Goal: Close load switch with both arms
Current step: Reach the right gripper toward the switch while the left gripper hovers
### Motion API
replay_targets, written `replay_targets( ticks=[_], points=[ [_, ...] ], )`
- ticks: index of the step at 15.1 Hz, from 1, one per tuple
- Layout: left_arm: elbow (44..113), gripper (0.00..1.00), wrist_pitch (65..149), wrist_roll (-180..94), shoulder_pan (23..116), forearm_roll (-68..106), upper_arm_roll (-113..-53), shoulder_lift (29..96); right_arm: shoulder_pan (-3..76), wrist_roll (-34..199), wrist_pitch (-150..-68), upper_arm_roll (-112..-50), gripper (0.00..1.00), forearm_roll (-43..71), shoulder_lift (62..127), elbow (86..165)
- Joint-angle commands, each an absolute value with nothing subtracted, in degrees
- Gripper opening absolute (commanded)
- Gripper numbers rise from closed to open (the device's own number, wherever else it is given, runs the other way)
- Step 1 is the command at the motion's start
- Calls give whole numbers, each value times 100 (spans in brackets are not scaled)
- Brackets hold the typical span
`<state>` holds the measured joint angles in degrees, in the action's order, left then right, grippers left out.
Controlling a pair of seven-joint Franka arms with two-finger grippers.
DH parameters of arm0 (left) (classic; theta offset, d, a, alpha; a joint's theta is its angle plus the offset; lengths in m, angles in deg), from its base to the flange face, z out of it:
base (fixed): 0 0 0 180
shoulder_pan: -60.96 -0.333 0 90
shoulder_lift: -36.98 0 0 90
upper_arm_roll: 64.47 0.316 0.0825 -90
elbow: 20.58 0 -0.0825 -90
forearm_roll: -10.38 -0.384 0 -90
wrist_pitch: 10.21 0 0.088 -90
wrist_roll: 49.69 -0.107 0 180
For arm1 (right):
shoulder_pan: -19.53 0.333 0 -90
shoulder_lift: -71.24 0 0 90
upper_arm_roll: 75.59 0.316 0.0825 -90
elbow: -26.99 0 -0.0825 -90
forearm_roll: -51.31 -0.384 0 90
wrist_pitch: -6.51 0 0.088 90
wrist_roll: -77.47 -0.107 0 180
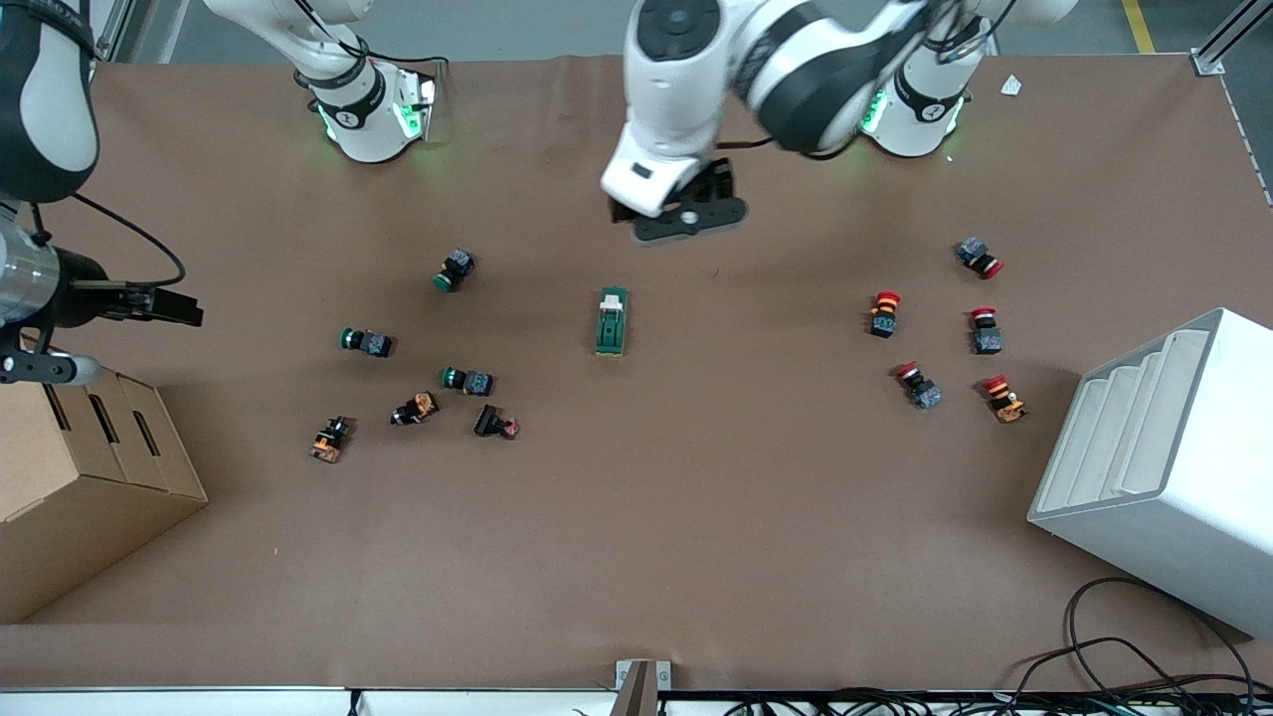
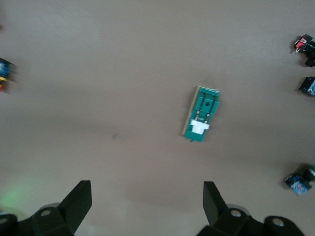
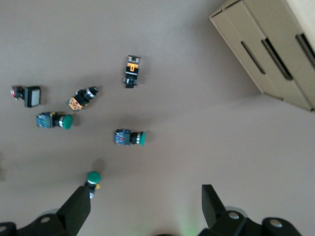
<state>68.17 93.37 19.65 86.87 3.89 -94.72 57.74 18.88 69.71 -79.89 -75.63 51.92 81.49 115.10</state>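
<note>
The load switch (image 1: 612, 321), a dark green block with a white lever at the end toward the robots' bases, lies flat at mid table. It also shows in the left wrist view (image 2: 202, 120). My left gripper (image 1: 686, 221) hangs in the air over bare table between the switch and the bases, apart from the switch. Its fingers (image 2: 78, 201) stand wide open and empty. My right gripper (image 1: 164, 305) is up over the right arm's end of the table, beside the cardboard box, open and empty (image 3: 145, 206).
Several green and orange push buttons (image 1: 467, 381) lie toward the right arm's end, one green one (image 3: 92, 179) near a right finger. Several red push buttons (image 1: 885, 313) lie toward the left arm's end. There is a cardboard box (image 1: 80, 477) and a white stepped bin (image 1: 1164, 467).
</note>
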Motion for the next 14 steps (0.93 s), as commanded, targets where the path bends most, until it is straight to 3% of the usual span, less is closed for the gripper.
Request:
replay_targets(
  ticks=[1, 5, 9, 14],
  points=[
    [6880, 100, 9683, 2508, 9082, 150, -9453, 6018, 2251, 5817, -8059, -7533, 100, 4913, 8108, 11742],
    [7608, 100, 10376, 3650, 9584, -842, -9471, 6159, 2664, 4780, -8462, -7533, 100, 4420, 8292, 12093],
    [8399, 99, 11116, 4564, 10051, -1832, -9470, 6220, 3304, 3689, -9445, -7533, 100, 4112, 8311, 12839],
    [8612, 98, 11398, 6242, 10534, -3931, -9471, 6869, 4245, 2422, -10984, -7533, 100, 3867, 8389, 13684]
  ],
)
